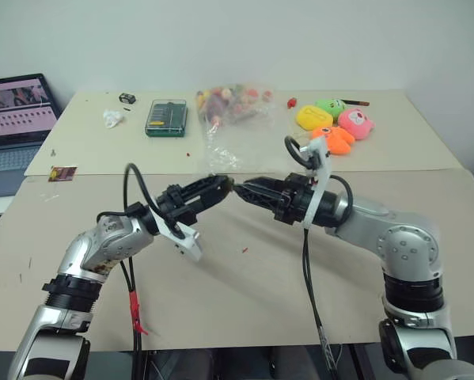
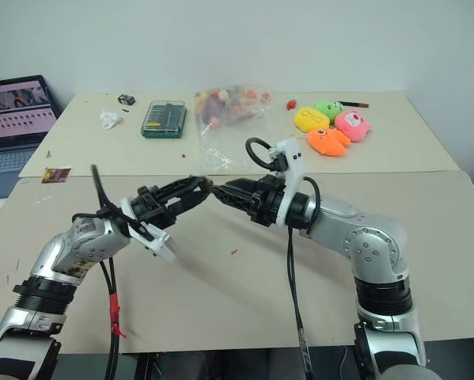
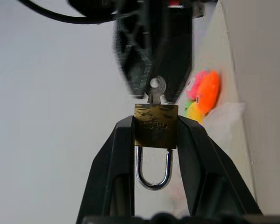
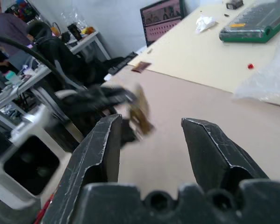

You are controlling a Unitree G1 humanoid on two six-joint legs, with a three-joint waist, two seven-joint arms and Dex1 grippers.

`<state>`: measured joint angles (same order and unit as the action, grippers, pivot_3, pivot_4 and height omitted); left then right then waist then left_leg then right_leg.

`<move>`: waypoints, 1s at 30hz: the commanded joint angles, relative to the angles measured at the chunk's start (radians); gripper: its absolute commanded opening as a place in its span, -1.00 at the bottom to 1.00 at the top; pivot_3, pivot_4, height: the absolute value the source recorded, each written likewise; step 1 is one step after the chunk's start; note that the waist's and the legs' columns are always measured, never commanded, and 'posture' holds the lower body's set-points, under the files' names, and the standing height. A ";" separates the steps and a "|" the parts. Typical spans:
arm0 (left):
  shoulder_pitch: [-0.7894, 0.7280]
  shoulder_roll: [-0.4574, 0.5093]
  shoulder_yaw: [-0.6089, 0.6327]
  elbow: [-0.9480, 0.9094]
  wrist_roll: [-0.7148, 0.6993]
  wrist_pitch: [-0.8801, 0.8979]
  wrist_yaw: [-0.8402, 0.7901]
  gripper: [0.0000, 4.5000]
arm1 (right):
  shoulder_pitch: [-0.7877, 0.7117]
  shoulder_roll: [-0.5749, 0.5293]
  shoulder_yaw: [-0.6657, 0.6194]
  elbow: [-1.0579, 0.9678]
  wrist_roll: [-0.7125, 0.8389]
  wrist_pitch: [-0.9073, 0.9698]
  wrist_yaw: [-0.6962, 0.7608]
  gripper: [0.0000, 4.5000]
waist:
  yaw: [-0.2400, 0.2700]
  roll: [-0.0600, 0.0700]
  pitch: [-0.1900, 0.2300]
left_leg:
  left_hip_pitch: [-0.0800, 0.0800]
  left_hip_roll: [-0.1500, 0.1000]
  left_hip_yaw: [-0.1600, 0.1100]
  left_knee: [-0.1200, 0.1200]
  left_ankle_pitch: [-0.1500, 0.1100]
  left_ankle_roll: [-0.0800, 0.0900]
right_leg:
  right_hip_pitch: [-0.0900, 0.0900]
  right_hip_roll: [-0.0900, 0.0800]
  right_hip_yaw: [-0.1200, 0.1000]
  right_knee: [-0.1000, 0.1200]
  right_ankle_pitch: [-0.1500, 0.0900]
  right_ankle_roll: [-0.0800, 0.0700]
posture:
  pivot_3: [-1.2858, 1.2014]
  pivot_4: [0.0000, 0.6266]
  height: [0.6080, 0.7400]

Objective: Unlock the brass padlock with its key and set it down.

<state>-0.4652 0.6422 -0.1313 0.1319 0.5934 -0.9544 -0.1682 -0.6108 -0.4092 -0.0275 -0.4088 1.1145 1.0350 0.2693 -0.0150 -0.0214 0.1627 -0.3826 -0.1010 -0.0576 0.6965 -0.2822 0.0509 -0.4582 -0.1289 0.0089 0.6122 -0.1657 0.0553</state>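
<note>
left gripper (image 1: pixel 218 184) jaws clamped | right gripper (image 4: pixel 151 135) jaws apart, facing it

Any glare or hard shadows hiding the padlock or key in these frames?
Left wrist view: the brass padlock in the left gripper is evenly lit, with a small highlight on its shackle; the key stands out against the dark right gripper. Left eye view: soft light, faint arm shadows on the table, mild sheen on the plastic bag.

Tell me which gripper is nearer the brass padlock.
Left. The left gripper clamps the brass padlock between its fingers; the right gripper stands open just short of it.
</note>
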 commanded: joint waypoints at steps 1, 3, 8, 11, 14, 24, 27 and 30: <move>-0.009 0.010 0.006 -0.005 -0.009 -0.011 0.016 -0.64 | -0.012 0.009 -0.016 -0.053 0.023 -0.008 -0.005 0.14 | 0.001 0.000 0.000 | 0.000 0.000 0.000 0.000 0.000 0.000 | 0.000 0.000 0.000 0.000 0.000 0.000 | 0.03 -0.52 1.00; -0.011 0.011 0.003 -0.001 -0.009 -0.012 0.017 -0.64 | -0.011 0.006 -0.015 -0.062 0.031 -0.003 -0.002 0.14 | 0.001 0.000 0.000 | 0.000 0.000 0.000 0.000 0.000 0.000 | 0.000 0.000 0.000 0.000 0.000 0.000 | 0.03 -0.52 1.00; -0.013 0.010 0.002 0.006 -0.009 -0.016 0.018 -0.64 | 0.001 -0.013 0.017 -0.077 -0.008 -0.005 0.017 0.14 | 0.000 0.000 0.000 | 0.000 0.000 0.000 0.000 0.000 0.000 | 0.000 0.000 0.000 0.000 0.000 0.000 | 0.03 -0.52 1.00; -0.014 0.009 0.004 0.011 -0.014 -0.017 0.021 -0.64 | 0.009 -0.036 0.068 -0.086 -0.109 -0.042 0.032 0.14 | 0.000 0.000 0.000 | 0.000 0.000 0.000 0.000 0.000 0.000 | 0.000 0.000 0.000 0.000 0.000 0.000 | 0.03 -0.52 1.00; -0.014 0.008 0.005 0.013 -0.016 -0.017 0.022 -0.64 | 0.008 -0.038 0.099 -0.087 -0.185 -0.072 0.044 0.14 | 0.000 0.000 0.000 | 0.000 0.000 0.000 0.000 0.000 0.000 | 0.000 0.000 0.000 0.000 0.000 0.000 | 0.03 -0.52 1.00; -0.006 0.006 0.002 0.016 -0.013 -0.026 0.026 -0.64 | 0.023 -0.035 0.146 -0.074 -0.352 -0.134 0.104 0.14 | 0.000 0.000 0.000 | 0.000 0.000 0.000 0.000 0.000 0.000 | 0.000 0.000 0.000 0.000 0.000 0.000 | 0.03 -0.52 1.00; -0.007 0.005 0.001 0.019 -0.011 -0.028 0.028 -0.64 | 0.025 -0.024 0.147 -0.076 -0.367 -0.130 0.111 0.14 | 0.000 0.000 0.000 | 0.000 0.000 0.000 0.000 0.000 0.000 | 0.000 0.000 0.000 0.000 0.000 0.000 | 0.03 -0.52 1.00; -0.006 0.005 -0.005 0.023 -0.013 -0.038 0.028 -0.64 | 0.014 -0.008 0.156 -0.071 -0.383 -0.125 0.113 0.14 | 0.001 0.000 0.000 | 0.000 0.000 0.000 0.000 0.000 0.000 | 0.000 0.000 0.000 0.000 0.000 0.000 | 0.03 -0.52 1.00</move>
<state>-0.4653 0.6428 -0.1363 0.1672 0.5937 -0.9739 -0.1574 -0.5806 -0.4287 0.1337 -0.4611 0.7429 0.9332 0.3707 -0.0144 -0.0214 0.1627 -0.3824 -0.1012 -0.0575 0.6965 -0.2820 0.0506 -0.4582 -0.1289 0.0089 0.6121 -0.1657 0.0553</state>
